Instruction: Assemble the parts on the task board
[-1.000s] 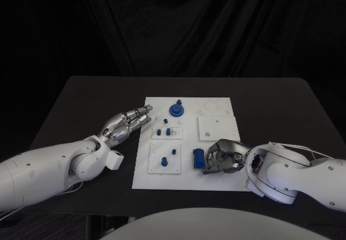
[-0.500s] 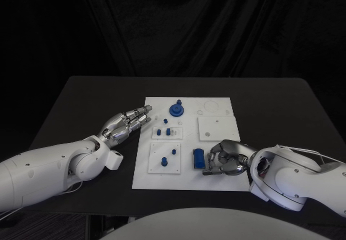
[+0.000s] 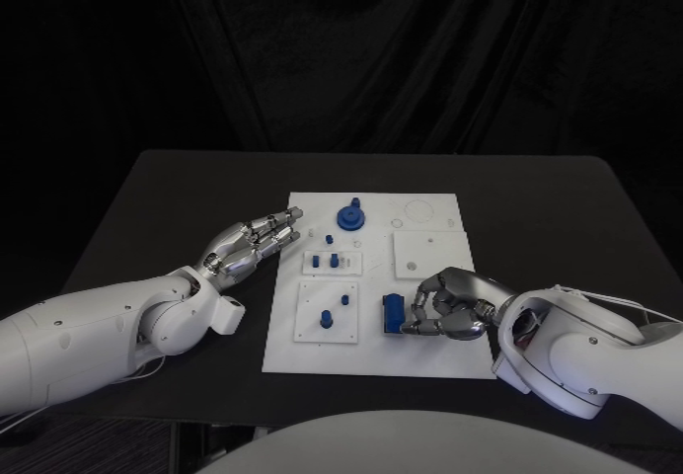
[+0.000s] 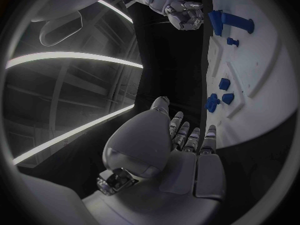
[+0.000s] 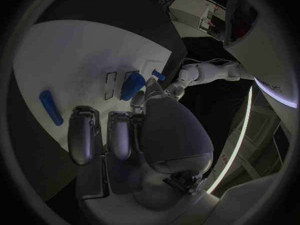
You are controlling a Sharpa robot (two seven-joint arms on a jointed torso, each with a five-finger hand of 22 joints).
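Observation:
The white task board point(image 3: 427, 351) lies mid-table. On it are a long blue block point(image 3: 392, 313), a tall blue part point(image 3: 348, 214), two small blue pieces point(image 3: 323, 262) and blue pegs point(image 3: 325, 319). My right hand point(image 3: 450, 305) hovers above the board just right of the block, fingers curled, fingertips towards the block's side. In the right wrist view the right hand point(image 5: 134, 135) shows curled fingers and a blue part point(image 5: 132, 85) by the thumb tip. My left hand point(image 3: 258, 239) hovers flat at the board's left edge, holding nothing. The left wrist view shows the left hand point(image 4: 184, 142) beside the board point(image 4: 265, 100).
Square white inset plates point(image 3: 427, 249) cover parts of the board, and a round recess point(image 3: 417, 209) is near its far edge. Bare black table point(image 3: 171, 197) surrounds the board. My right forearm point(image 3: 583, 346) lies off the board's near right corner.
My right hand has shifted a little up and left, closing on the blue block's right side. The block and my left hand have not moved.

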